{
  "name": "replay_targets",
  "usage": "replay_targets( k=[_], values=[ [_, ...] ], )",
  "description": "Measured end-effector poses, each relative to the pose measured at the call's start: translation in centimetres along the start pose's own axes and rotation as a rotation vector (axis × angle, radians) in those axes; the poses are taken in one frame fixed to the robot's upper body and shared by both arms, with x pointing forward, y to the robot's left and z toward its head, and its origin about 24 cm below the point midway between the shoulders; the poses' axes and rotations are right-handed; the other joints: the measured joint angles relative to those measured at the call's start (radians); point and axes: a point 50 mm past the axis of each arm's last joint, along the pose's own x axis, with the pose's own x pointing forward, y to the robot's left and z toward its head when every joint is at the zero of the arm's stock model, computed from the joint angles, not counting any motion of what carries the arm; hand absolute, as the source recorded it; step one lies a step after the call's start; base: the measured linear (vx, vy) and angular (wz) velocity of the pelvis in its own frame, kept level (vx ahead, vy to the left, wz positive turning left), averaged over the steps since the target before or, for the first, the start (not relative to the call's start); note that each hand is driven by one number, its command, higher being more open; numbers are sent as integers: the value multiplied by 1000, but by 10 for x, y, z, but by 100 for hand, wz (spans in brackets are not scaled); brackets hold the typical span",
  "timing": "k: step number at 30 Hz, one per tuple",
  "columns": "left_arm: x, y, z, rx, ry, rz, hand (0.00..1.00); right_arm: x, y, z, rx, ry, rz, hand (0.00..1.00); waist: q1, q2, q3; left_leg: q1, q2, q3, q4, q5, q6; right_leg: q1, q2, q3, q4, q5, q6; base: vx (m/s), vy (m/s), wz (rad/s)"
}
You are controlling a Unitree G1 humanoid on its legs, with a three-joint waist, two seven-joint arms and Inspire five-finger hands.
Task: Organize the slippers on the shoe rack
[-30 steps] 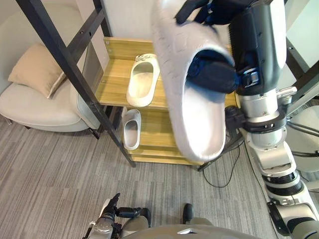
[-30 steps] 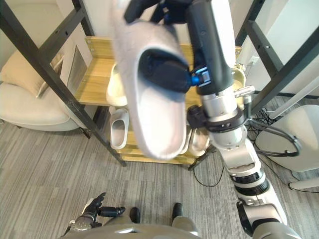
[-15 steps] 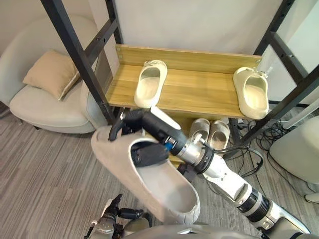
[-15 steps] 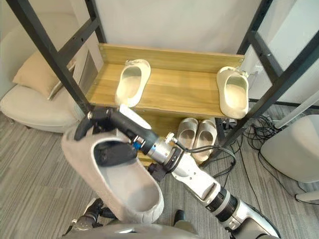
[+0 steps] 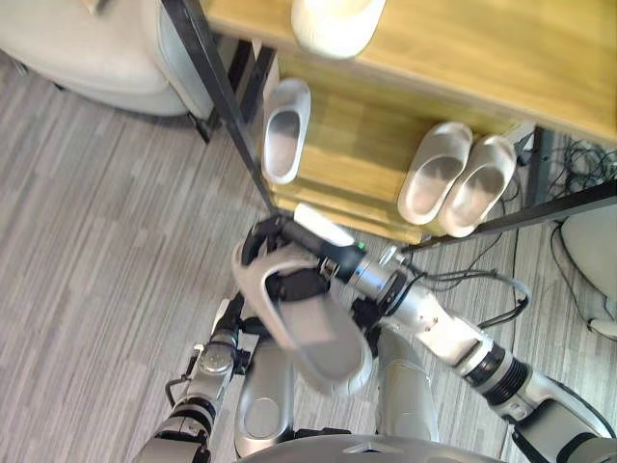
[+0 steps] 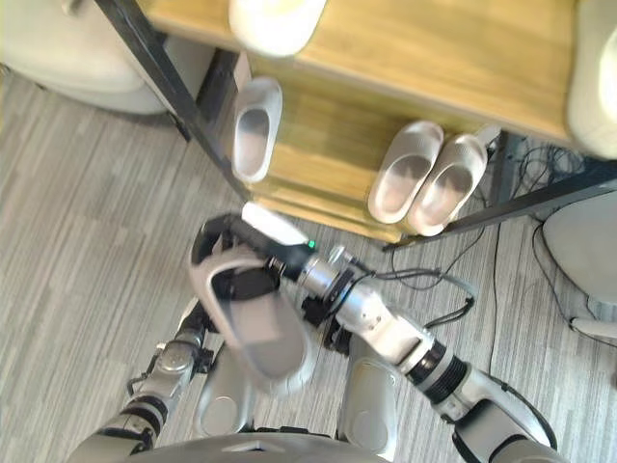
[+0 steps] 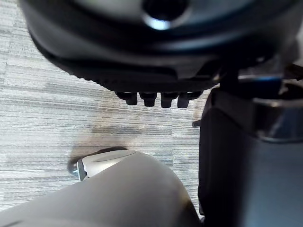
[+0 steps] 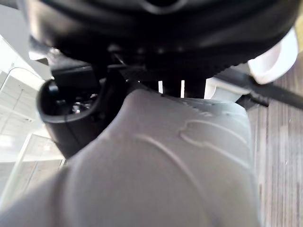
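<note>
A grey slipper (image 5: 323, 340) hangs above the floor in front of the shoe rack (image 5: 359, 145), opening up. My right hand (image 5: 295, 286) is shut on its toe end, fingers over the upper and thumb inside. The slipper's textured upper (image 8: 170, 184) shows close in the right wrist view. On the rack's lower shelf lies a single grey slipper (image 5: 285, 130) at the left and a light grey pair (image 5: 459, 179) at the right. A cream slipper (image 5: 337, 19) sits on the upper shelf (image 5: 482, 48). My left hand (image 5: 225, 338) hangs low at my side, fingers relaxed.
A black post (image 5: 224, 96) of the rack frame slants down just left of the lower shelf. A pale armchair (image 5: 87, 48) stands at the far left. Cables (image 5: 578, 154) trail on the floor right of the rack. Another cream slipper (image 6: 598, 87) lies at the upper shelf's right end.
The camera has tipped down towards the floor. My right hand has brought the grey slipper down from head height to low in front of the rack's lower shelf.
</note>
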Motion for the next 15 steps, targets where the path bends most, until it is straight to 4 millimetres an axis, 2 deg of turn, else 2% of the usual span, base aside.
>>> replay_targets(
  k=[2, 6, 9, 15],
  values=[
    [4, 0, 15, -5, -59, 2, 100, 6, -30, -5, -103, 18, -157, 0, 6, 1, 10, -75, -3, -20, 69, -17, -9, -73, -19, -13, 92, -40, -10, -102, -71, 17],
    [7, 4, 30, -53, -115, 37, 100, 10, -61, 1, -187, -1, -351, 0, 3, 1, 16, -181, -5, -41, 173, -48, -15, -171, -59, -47, 222, -99, -25, -87, -46, 8],
    [9, 5, 41, -83, -151, 60, 100, 12, -73, 4, -226, -12, -435, 0, 4, -2, 18, -245, -9, -54, 230, -63, -24, -231, -77, -54, 292, -135, -26, -107, -20, 9],
    [10, 8, 62, -111, -230, 81, 100, 32, -96, 20, -321, -75, -512, 0, 14, -10, 25, -354, -18, -69, 294, -68, -32, -335, -118, -68, 393, -180, -38, -69, 4, 10]
  ],
)
